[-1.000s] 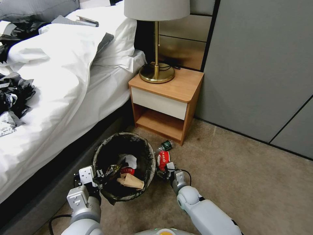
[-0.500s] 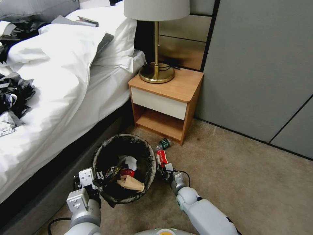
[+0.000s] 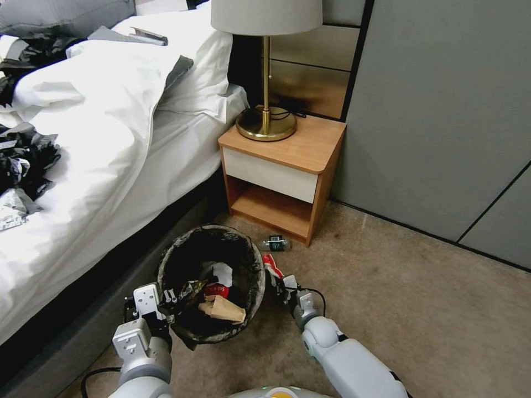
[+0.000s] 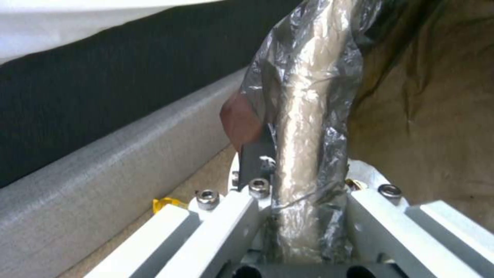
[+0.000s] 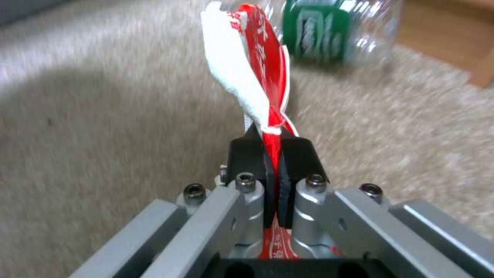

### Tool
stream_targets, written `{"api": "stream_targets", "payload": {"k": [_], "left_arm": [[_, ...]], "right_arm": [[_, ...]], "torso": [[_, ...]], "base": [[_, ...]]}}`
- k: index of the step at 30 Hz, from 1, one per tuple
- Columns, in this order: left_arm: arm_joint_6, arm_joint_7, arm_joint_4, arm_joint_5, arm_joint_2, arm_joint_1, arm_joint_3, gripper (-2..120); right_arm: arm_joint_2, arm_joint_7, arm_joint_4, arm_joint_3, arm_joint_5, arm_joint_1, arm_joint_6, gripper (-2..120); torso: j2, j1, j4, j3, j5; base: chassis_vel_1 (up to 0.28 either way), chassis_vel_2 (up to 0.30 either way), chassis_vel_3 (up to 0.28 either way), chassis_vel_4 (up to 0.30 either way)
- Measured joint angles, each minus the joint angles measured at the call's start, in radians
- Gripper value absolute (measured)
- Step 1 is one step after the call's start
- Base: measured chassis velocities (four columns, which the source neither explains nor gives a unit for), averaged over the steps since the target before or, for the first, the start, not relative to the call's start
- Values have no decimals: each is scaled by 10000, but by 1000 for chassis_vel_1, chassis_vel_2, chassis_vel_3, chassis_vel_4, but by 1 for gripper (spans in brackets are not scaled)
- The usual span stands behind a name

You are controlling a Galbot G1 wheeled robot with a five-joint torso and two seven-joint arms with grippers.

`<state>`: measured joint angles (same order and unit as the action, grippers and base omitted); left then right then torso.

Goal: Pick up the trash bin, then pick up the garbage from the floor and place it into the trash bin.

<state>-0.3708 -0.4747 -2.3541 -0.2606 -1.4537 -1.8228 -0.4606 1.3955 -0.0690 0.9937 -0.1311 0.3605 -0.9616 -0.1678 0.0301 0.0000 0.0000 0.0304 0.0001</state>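
A: Head view first. Where is the trash bin (image 3: 211,283)?
B: Held up off the carpet (image 3: 420,309) by the left gripper, near the robot, just right of the bed (image 3: 99,166) and nearer than the nightstand (image 3: 283,171). Its dark liner (image 3: 255,265) wraps the rim. Inside lie a brown paper scrap (image 3: 224,309), a red wrapper piece (image 3: 217,289) and something white (image 3: 222,272).

A: And the left gripper (image 3: 166,303)?
B: At the bin's near-left rim. In the left wrist view its jaws are clamped on the rim with the crinkled liner (image 4: 303,116) pinched between them; the left gripper (image 4: 298,181) has the bed frame (image 4: 103,162) close beside it.

A: The right gripper (image 3: 283,283)?
B: Just right of the bin, low over the carpet. It pinches a red-and-white snack wrapper (image 3: 271,265) that stands up from its tips. The right wrist view shows the right gripper (image 5: 271,148) with black pads pressed tight on the snack wrapper (image 5: 257,77).

A: Anything on the floor?
B: A small clear bottle with a green label (image 3: 275,242) lies on its side, farther off than the wrapper, near the nightstand's front corner. In the right wrist view the bottle (image 5: 329,33) sits just beyond the wrapper's top.

A: On the nightstand?
B: A brass lamp (image 3: 266,83).
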Motion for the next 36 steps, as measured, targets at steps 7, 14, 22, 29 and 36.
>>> {"api": "stream_targets", "payload": {"k": [7,14,22,29,36], "left_arm": [[-2,1,142,-60,110,42,-12,0],[-30,1,330,-127,156,70,12,0],[-83,-8,505,-214,272,77,46,0],[-109,-9,627,-239,300,193,110,0],[-149,-13,639,-316,336,257,119,0]], "right_arm": [[-522,-342,2300,379,488,-986,-122,0],[-861,-252,4387,1001,25,-1981,-1150,0],[-1470,2422,7815,1877,222,-3001,-2865,0],[-1968,3473,9868,1520,410,-3402,-2991,0],[-2595,3811,10021,824,-169,-3949,-2997,0]], "torso": [[-1,0,-2,0,-1],[-1,-1,0,0,-2],[-2,-1,0,0,-1],[-2,-1,0,-1,-2],[-2,-1,0,-1,-1]], "base": [[0,0,0,0],[0,0,0,0],[0,0,0,0],[0,0,0,0],[0,0,0,0]]}}
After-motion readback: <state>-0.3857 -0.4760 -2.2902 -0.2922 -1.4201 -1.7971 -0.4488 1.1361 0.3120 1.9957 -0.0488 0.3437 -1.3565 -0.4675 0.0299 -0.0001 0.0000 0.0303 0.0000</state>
